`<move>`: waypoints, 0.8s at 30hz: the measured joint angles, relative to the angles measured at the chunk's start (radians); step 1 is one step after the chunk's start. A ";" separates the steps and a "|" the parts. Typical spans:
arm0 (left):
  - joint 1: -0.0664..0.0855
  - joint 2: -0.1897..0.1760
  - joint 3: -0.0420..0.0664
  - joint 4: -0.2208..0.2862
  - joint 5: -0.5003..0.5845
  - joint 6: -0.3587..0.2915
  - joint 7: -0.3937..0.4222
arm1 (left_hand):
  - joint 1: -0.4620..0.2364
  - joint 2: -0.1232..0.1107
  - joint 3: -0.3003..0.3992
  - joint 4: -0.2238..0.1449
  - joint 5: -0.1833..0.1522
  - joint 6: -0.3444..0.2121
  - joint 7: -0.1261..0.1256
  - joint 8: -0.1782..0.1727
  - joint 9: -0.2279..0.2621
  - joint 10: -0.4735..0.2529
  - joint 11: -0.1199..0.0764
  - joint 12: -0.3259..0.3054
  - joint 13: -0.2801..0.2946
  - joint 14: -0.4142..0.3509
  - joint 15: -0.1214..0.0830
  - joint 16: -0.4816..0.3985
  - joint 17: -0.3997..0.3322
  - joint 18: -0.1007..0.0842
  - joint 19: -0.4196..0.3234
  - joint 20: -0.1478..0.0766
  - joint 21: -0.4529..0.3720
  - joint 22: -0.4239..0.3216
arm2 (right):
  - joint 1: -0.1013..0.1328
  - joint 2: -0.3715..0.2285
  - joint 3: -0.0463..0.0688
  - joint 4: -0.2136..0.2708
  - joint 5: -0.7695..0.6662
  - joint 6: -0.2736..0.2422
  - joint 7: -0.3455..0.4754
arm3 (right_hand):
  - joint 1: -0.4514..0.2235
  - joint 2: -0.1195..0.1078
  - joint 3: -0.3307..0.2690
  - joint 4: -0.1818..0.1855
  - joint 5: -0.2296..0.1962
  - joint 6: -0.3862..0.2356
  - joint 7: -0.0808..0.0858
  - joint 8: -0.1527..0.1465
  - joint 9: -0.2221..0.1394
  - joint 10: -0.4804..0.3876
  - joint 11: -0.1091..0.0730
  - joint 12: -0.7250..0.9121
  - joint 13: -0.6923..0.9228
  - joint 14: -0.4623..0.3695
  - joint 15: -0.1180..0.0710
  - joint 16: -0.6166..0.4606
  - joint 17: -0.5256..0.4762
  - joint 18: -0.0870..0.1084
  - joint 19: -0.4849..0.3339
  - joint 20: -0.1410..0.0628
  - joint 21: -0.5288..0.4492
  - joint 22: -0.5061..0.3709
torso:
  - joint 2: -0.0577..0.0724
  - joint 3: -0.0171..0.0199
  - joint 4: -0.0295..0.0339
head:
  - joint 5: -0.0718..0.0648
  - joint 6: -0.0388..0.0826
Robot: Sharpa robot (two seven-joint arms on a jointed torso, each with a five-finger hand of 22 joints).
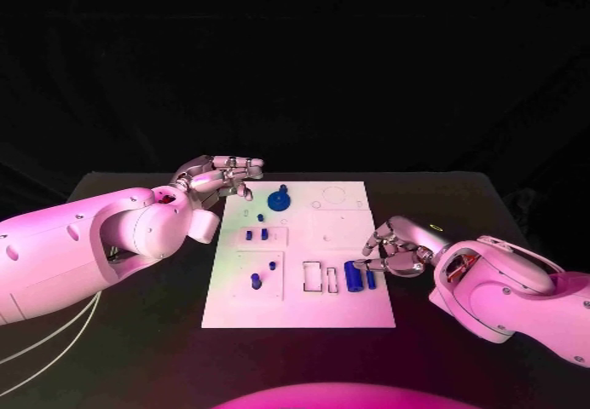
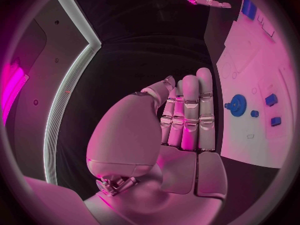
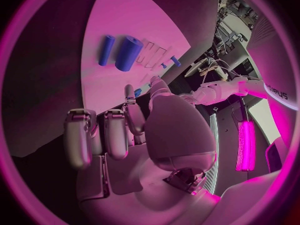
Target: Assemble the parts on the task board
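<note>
The board [image 1: 308, 294] lies mid-counter [image 1: 123, 187] with blue parts [image 1: 354, 277] on it. The left hand [image 1: 222, 177] hovers empty, fingers straight, at its far left corner; the right hand [image 1: 394, 251], loosely curled and empty, sits beside two cylinders.

One task board [image 1: 332, 307], white, mid-frame. Two hands: left hand [image 1: 219, 177] at the board's upper-left corner, right hand [image 1: 394, 254] at its right edge. Blue parts visible: eight. One gear [image 1: 280, 201] near the top, three small pieces [image 1: 256, 232] left of centre, one peg [image 1: 256, 279] and one small piece lower left, two cylinders [image 1: 354, 276] lower right, side by side.
</note>
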 measured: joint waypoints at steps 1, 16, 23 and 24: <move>0.000 0.000 0.000 0.000 0.000 0.000 0.000 | 0.000 0.000 0.000 0.000 0.000 0.000 0.000 0.000 0.000 0.000 0.000 0.000 0.000 0.000 0.000 0.000 0.000 0.000 0.000 0.000 0.000 0.000 | -0.005 0.001 0.000 0.000 -0.007 0.000 -0.009 | 0.000 0.000 -0.003 0.003 0.000 0.000 0.000 0.000 0.002 0.000 0.000 0.000 0.001 0.000 0.000 0.000 0.000 0.000 0.000 0.000 0.001 0.000 | 0.000 0.0000 -0.0002 | -0.002 0.000; -0.001 -0.005 -0.001 0.001 0.000 0.005 0.000 | -0.010 -0.001 0.000 0.000 0.000 0.000 0.000 0.004 -0.001 0.000 0.000 0.004 -0.001 0.000 0.000 0.000 -0.001 0.000 0.000 0.000 -0.004 -0.001 | -0.059 0.059 -0.002 -0.042 -0.064 -0.004 -0.110 | -0.007 0.007 -0.019 0.005 0.012 -0.004 -0.004 0.012 0.016 0.003 -0.003 0.009 0.017 0.000 0.000 0.004 0.000 0.000 0.000 0.000 0.001 0.000 | 0.000 -0.0020 0.0018 | -0.016 -0.009; -0.001 -0.006 -0.001 0.002 0.000 0.008 0.000 | -0.010 -0.001 0.000 0.000 0.000 0.000 0.000 0.004 -0.001 0.000 0.000 0.004 -0.001 0.000 0.000 0.000 -0.001 0.000 0.000 0.000 -0.004 -0.001 | -0.070 0.080 -0.002 -0.056 -0.070 -0.004 -0.127 | -0.007 0.007 -0.020 0.006 0.012 -0.004 -0.004 0.012 0.016 0.003 -0.003 0.009 0.017 0.000 0.000 0.004 0.000 0.000 0.000 0.000 0.001 0.000 | 0.000 -0.0022 0.0013 | -0.008 -0.011; -0.001 -0.006 -0.001 0.002 0.000 0.009 0.000 | -0.010 -0.001 0.000 0.000 0.000 0.000 0.000 0.004 -0.001 0.000 0.000 0.004 -0.001 0.000 0.000 0.000 -0.001 0.000 0.000 0.000 -0.004 -0.001 | -0.071 0.083 -0.002 -0.059 -0.071 -0.003 -0.129 | -0.010 0.010 -0.020 0.006 0.012 -0.004 -0.004 0.012 0.017 0.003 -0.003 0.009 0.019 0.000 0.000 0.004 0.000 0.000 0.000 0.000 0.001 0.000 | 0.000 -0.0022 0.0014 | -0.008 -0.012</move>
